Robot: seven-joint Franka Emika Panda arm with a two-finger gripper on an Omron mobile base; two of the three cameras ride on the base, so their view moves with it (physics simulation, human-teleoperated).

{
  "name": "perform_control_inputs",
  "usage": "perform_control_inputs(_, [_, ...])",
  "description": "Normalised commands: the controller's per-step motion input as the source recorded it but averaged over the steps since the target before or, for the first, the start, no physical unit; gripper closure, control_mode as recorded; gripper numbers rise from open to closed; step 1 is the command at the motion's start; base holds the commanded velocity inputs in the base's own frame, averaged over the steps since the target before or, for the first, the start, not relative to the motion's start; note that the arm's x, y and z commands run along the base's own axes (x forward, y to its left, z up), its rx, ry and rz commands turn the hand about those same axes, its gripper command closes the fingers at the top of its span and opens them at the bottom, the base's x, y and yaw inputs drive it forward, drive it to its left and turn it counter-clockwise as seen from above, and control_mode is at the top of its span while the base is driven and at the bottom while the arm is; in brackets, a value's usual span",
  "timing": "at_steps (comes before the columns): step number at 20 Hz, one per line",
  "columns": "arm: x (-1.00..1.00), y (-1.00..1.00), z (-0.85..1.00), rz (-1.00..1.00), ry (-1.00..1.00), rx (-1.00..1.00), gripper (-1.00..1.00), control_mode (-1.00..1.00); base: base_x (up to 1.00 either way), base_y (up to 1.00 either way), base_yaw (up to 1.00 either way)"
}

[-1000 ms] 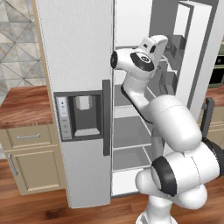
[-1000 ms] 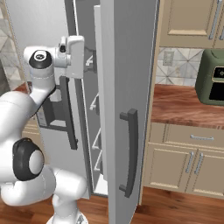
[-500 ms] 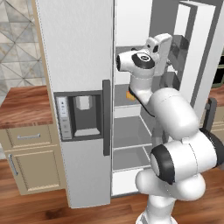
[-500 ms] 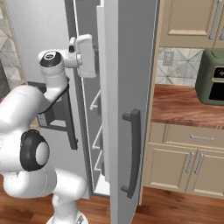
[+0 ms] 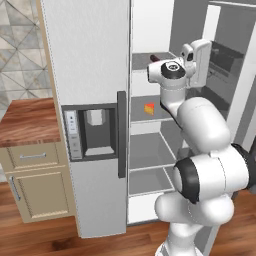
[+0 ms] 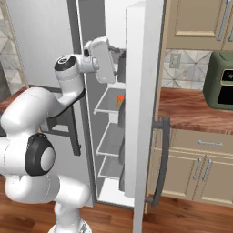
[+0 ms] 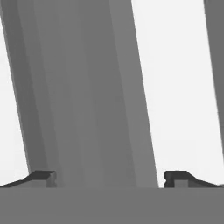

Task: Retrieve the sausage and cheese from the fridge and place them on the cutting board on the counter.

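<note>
Now, fridge [image 5: 90, 75]: right door swung open.
Upper shelf: sausage [image 5: 155, 58].
Shelf below: cheese [image 5: 149, 108].
Gripper [image 7: 109, 178]: jaws spread wide, empty, facing grey interior.

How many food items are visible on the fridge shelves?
2. The cheese lies on the middle shelf; the sausage lies on the shelf above it, partly behind the arm. More items may be hidden by the arm or the door.

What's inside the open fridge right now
In the fridge, the cheese lies on a middle shelf and the sausage on the shelf above. The arm covers the shelves' right parts.
</note>
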Motion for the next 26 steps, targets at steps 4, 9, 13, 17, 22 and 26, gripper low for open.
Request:
perform_control_inputs(4, [-0.43, -0.87, 0.00, -0.11, 0.00, 0.00, -1.00, -1.00, 0.00, 0.00, 0.00])
perform_control_inputs(9, [-0.01, -0.68, 0.01, -0.03, 0.00, 0.17, -1.00, -1.00, 0.00, 0.00, 0.00])
perform_control_inputs(13, [-0.19, 0.32, 0.08, 0.10, -0.18, 0.24, -1.00, -1.00, 0.00, 0.00, 0.00])
perform_control_inputs(17, [-0.41, 0.96, 0.00, 0.12, -0.17, 0.12, -1.00, -1.00, 0.00, 0.00, 0.00])
perform_control_inputs(22, [-0.48, 1.00, 0.00, 0.07, -0.05, 0.09, -1.00, -1.00, 0.00, 0.00, 0.00])
perform_control_inputs(26, [-0.12, 0.65, 0.00, 0.05, 0.00, 0.40, -1.00, -1.00, 0.00, 0.00, 0.00])
